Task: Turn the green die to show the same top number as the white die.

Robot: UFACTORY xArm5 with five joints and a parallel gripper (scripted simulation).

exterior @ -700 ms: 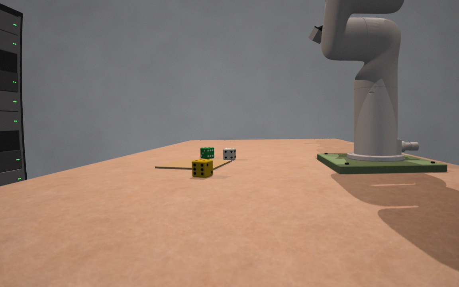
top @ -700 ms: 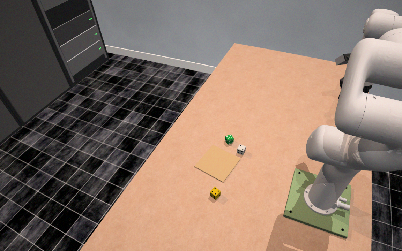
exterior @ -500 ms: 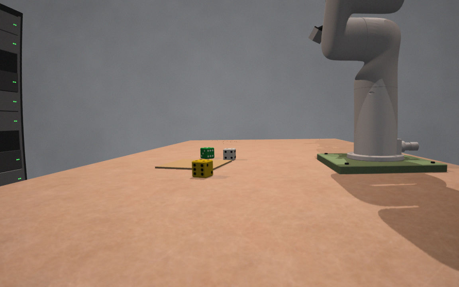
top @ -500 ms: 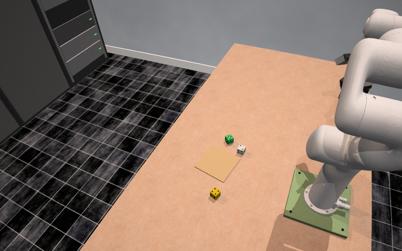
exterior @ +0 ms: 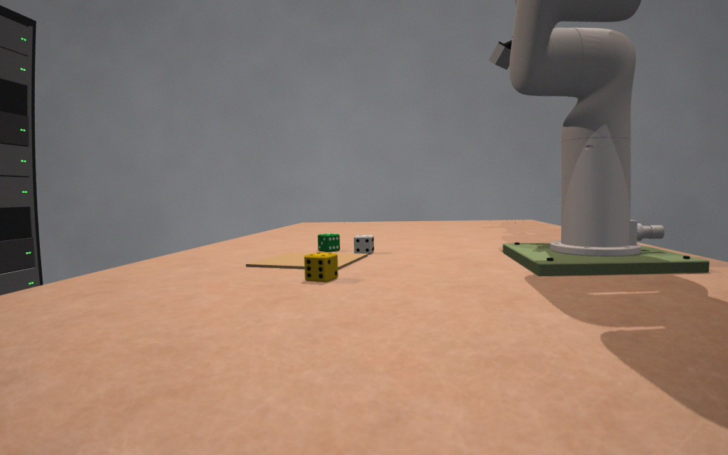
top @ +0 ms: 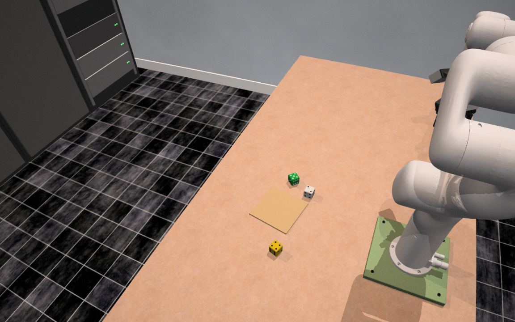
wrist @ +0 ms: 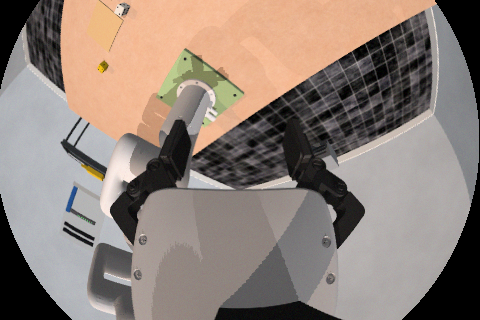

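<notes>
Right, my pincer [wrist: 236, 150] hangs wide open and empty, high above the table [top: 331, 132]. Far below and well off to one side sits the green die [top: 293, 178], just beside the white die [top: 309, 191], off the mat [top: 278, 209] near its corner.

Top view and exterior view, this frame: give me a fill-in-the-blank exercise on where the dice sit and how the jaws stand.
1. The small green die lies on the bare table, ____ the flat tan square mat.
2. The die nearest the green one is the ____ one.
3. The yellow die's top face shows ____ pips.
4. The gripper, high above the table, has its jaws ____.

Missing words: off; white; four; open
</notes>
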